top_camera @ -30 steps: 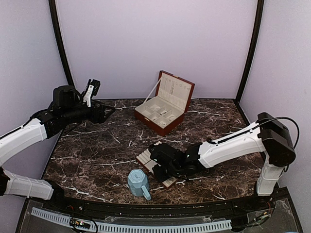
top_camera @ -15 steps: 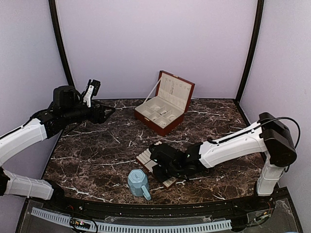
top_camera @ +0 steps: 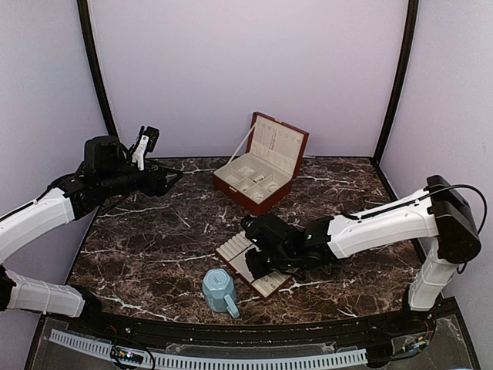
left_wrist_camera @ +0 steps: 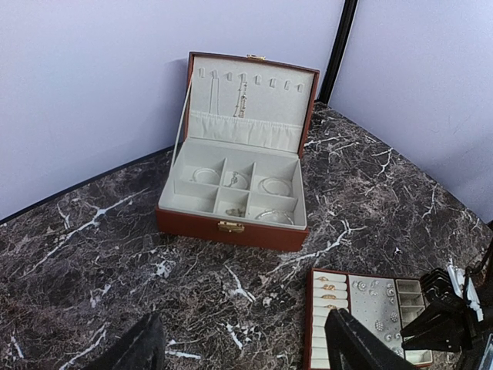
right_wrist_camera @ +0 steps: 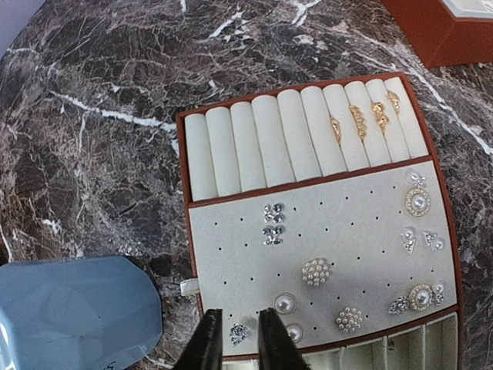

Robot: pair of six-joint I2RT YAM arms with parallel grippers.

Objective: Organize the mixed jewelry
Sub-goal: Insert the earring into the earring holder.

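The mixed jewelry lies partly on a flat brown tray point(right_wrist_camera: 182, 200): gold rings point(right_wrist_camera: 362, 119) in the cream rolls, pearl and crystal studs point(right_wrist_camera: 316, 271) on the pad. My right gripper point(right_wrist_camera: 238, 317) hovers over the pad's near edge, its jaws narrowly apart either side of a small sparkly stud point(right_wrist_camera: 239, 333) without touching it. In the top view the right gripper point(top_camera: 258, 264) sits over the tray point(top_camera: 231, 253). Thin silvery hoops point(left_wrist_camera: 273, 185) rest in the open jewelry box point(left_wrist_camera: 235, 227). My left gripper point(left_wrist_camera: 246, 351) stands wide open and empty, raised at the far left point(top_camera: 166, 181).
A light-blue faceted mug point(right_wrist_camera: 77, 308) stands just left of the tray, close to my right fingers, and near the table's front edge point(top_camera: 219, 289). The box point(top_camera: 258, 173) has its lid upright at the back centre. Dark marble lies between box and tray.
My right arm has shifted a little right and back, uncovering more of the tray. Its jaws widened, then narrowed again. The left arm has not moved.
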